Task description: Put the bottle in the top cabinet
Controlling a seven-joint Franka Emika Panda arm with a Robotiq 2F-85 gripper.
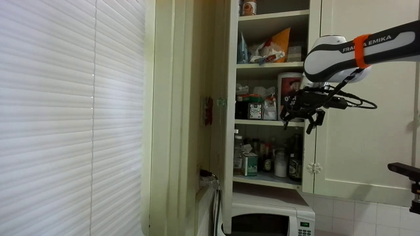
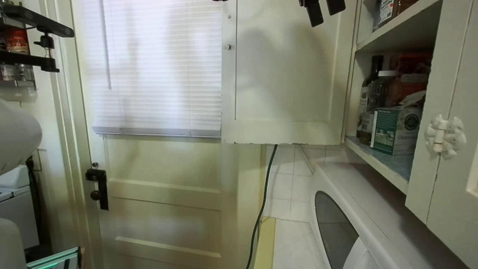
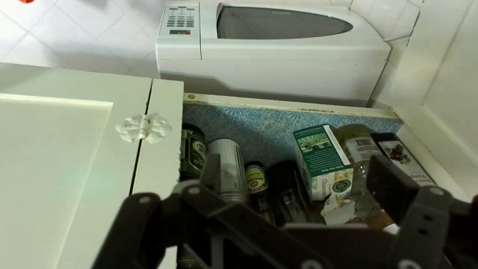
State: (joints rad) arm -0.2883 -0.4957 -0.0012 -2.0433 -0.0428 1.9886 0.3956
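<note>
Gripper (image 1: 297, 127) hanging before top cabinet (image 1: 307, 150), fingers (image 3: 390, 188) standing well apart; dark bottle (image 3: 257, 179) sitting inside between pale canister (image 3: 227, 160) and tea box (image 3: 322, 160).

Cabinet (image 1: 309, 147): cream-white
Shelf lining (image 3: 257, 129): blue with a paler leafy pattern
Box (image 3: 322, 158): green and white, with small yellow patches
Canister (image 1: 289, 75): white, its label (image 1: 286, 86) dark red and black
Bag (image 1: 281, 42): orange-yellow
Microwave (image 3: 270, 76): white, with a dark grey window (image 3: 276, 23) and green digits (image 1: 304, 224)
Blind (image 1: 65, 114): white with fine crosswise stripes
Arm (image 1: 338, 59): white and black, with an orange band (image 1: 360, 52)
Pincer (image 1: 297, 127): black
</note>
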